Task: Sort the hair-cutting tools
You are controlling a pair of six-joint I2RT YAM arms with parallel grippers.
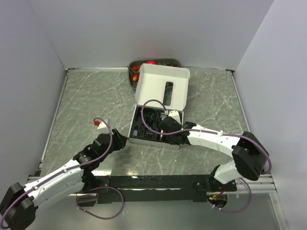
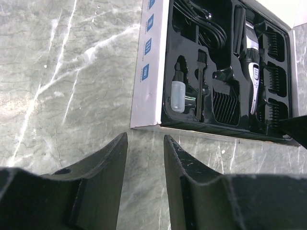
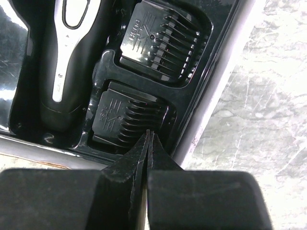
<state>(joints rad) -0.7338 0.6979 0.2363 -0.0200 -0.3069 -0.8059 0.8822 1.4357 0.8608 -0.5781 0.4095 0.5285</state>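
The open white box (image 1: 162, 88) holds a black insert tray (image 1: 139, 130) with the hair-cutting tools. In the left wrist view I see the black-and-silver clipper (image 2: 252, 67), a wide comb guard (image 2: 225, 98), a small brush (image 2: 201, 81) and more guards (image 2: 276, 76) at the right. My left gripper (image 2: 144, 141) is open and empty, low over the table just short of the box's near left corner (image 1: 120, 140). My right gripper (image 3: 149, 133) is shut and empty, tips over the nearest comb guard (image 3: 127, 120), beside the clipper (image 3: 67, 52); another guard (image 3: 160, 40) lies beyond.
A grey tray of fruit (image 1: 153, 64) stands behind the box at the back wall. A small white and red fitting sits on my left wrist, left of the box. The box lid stands raised at the back. White walls enclose the marble table (image 1: 86, 96).
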